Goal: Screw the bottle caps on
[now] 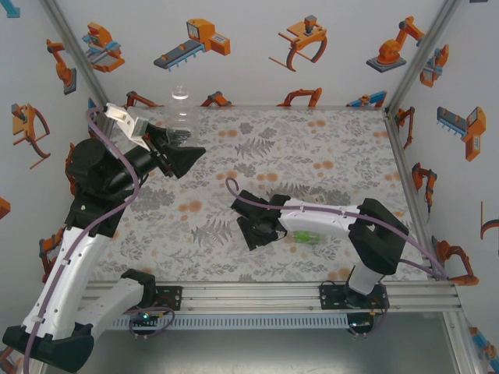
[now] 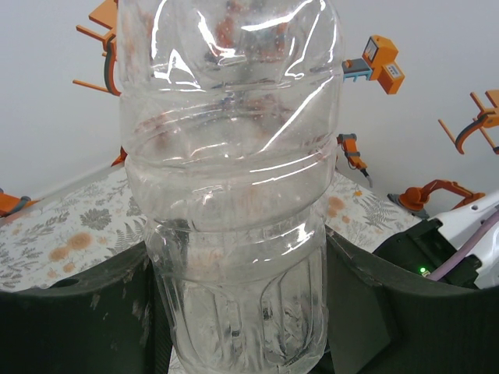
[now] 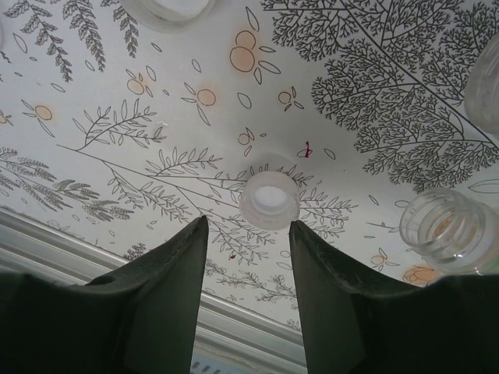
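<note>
At the far left of the table (image 1: 312,156), the left gripper (image 1: 178,149) is raised above the surface and is closed on the clear bottle (image 1: 180,113). In the left wrist view, the clear bottle (image 2: 234,195) sits between the two dark fingers (image 2: 70,312), which press against its ribbed lower section. The bottle wall is dented across the middle. Whether this bottle carries a cap cannot be determined.

Near the middle of the table, toward the near edge, the right gripper (image 1: 253,230) is low over the patterned surface. Its jaws stand moderately apart and hold nothing. In the right wrist view, the white cap (image 3: 270,199) lies flat on the table just beyond the fingertips (image 3: 191,249), in line with the gap between them. As far as can be seen, it touches neither fingertip. An uncapped bottle neck (image 3: 444,230) lies to the right of the cap, near the right-hand finger, with its mouth turned toward the camera. A second round pale object (image 3: 168,8) sits at the top edge of that view, cut off; its type cannot be determined.

In the overhead view, the green bottle (image 1: 308,236) lies on its side under the right arm's forearm, just beside the right gripper.
</note>
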Robot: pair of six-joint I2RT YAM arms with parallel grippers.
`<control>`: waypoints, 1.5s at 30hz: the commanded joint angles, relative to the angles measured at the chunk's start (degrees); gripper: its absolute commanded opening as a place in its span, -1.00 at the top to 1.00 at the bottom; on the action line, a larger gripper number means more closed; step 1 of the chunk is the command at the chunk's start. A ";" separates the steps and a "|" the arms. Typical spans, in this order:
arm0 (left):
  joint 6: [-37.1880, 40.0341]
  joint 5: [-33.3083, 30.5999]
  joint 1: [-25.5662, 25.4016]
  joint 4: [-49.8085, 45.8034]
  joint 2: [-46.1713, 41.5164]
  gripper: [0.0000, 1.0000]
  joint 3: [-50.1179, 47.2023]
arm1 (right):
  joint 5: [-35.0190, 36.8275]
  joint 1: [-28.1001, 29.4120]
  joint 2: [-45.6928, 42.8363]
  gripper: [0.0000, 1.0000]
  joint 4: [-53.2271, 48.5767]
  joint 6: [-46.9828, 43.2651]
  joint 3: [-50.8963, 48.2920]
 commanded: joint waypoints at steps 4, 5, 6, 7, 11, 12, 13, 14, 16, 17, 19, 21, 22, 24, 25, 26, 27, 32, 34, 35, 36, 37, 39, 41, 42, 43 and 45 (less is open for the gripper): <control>-1.19 0.76 0.17 2.46 -0.10 1.00 0.51 | 0.21 -0.59 1.16 0.09 0.76 0.44 -0.97; -1.33 0.75 0.17 2.46 -0.04 1.00 0.50 | 0.26 -0.76 1.24 0.09 0.85 0.44 -1.08; -1.33 0.70 0.18 2.48 -0.05 1.00 0.52 | 0.21 -0.69 1.35 0.09 0.85 0.36 -1.05; -1.41 0.76 0.18 2.51 -0.10 1.00 0.53 | 0.13 -0.72 1.48 0.10 0.94 0.35 -1.09; -1.54 0.73 0.18 2.68 0.06 1.00 0.59 | -0.22 -0.78 1.96 0.10 1.29 0.26 -1.22; -1.68 0.72 0.17 2.82 0.15 1.00 0.59 | -0.31 -0.85 2.13 0.10 1.37 0.26 -1.30; -1.75 0.76 0.15 2.90 0.25 1.00 0.59 | -0.40 -0.94 2.16 0.11 1.53 0.18 -1.35; -1.76 0.76 0.15 3.09 0.34 1.00 0.64 | -0.49 -0.99 2.23 0.10 1.60 0.25 -1.40; -1.89 0.76 0.18 3.22 0.41 1.00 0.75 | -0.67 -1.17 2.40 0.11 1.88 0.23 -1.67; -2.03 0.75 0.20 3.29 0.54 1.00 0.74 | -0.75 -1.21 2.44 0.12 1.99 0.24 -1.75; -2.10 0.76 0.13 3.46 0.50 1.00 0.80 | -0.88 -1.28 2.57 0.13 2.25 0.26 -1.92; -2.18 0.76 0.13 3.56 0.61 1.00 0.81 | -1.20 -1.34 2.80 0.15 2.60 0.19 -2.11; -2.18 0.76 0.17 3.57 0.61 1.00 0.85 | -1.32 -1.43 2.89 0.16 2.69 0.32 -2.15; -2.21 0.77 0.15 3.58 0.70 1.00 0.86 | -1.67 -1.60 3.18 0.19 3.00 0.32 -2.47; -2.16 0.74 0.18 3.51 0.68 1.00 0.85 | -1.80 -1.69 3.20 0.20 3.22 0.29 -2.69; -2.27 0.75 0.20 3.56 0.73 1.00 0.86 | -2.02 -1.80 3.40 0.22 3.39 0.29 -2.79; -2.28 0.74 0.13 3.57 0.71 1.00 0.92 | -2.22 -1.91 3.47 0.22 3.56 0.33 -2.94; -2.29 0.59 0.16 3.53 0.81 1.00 0.96 | -1.01 -1.91 2.42 0.15 2.46 -0.18 -2.46; -2.25 0.59 0.17 3.44 0.85 1.00 1.07 | 0.35 -1.91 0.48 0.13 1.74 -0.18 -2.51; -2.19 0.59 0.18 3.51 0.85 1.00 1.12 | 0.79 -1.91 -0.69 0.13 1.77 -0.02 -2.78; -2.18 0.54 0.17 3.50 0.89 1.00 1.05 | 1.04 -1.83 -1.75 0.13 1.89 0.08 -2.93; -2.25 0.58 0.13 3.62 1.00 1.00 1.08 | 1.25 -1.59 -2.66 0.13 1.97 0.10 -3.05; -2.28 0.68 0.13 3.77 1.11 1.00 1.03 | 1.65 -1.07 -3.82 0.12 2.22 0.13 -3.03; -2.54 0.75 0.17 3.98 1.14 1.00 1.04 | 1.82 -0.62 -4.27 0.13 2.19 0.13 -2.93; -2.59 0.76 0.13 4.09 1.12 1.00 0.96 | 1.58 -0.63 -4.02 0.13 2.17 0.25 -2.86; -2.62 0.75 0.15 4.20 1.11 1.00 0.94 | 1.32 -0.51 -3.64 0.14 2.00 0.26 -2.78; -2.74 0.74 0.18 4.29 1.12 1.00 0.86 | 0.63 -0.50 -2.81 0.15 1.99 0.22 -2.62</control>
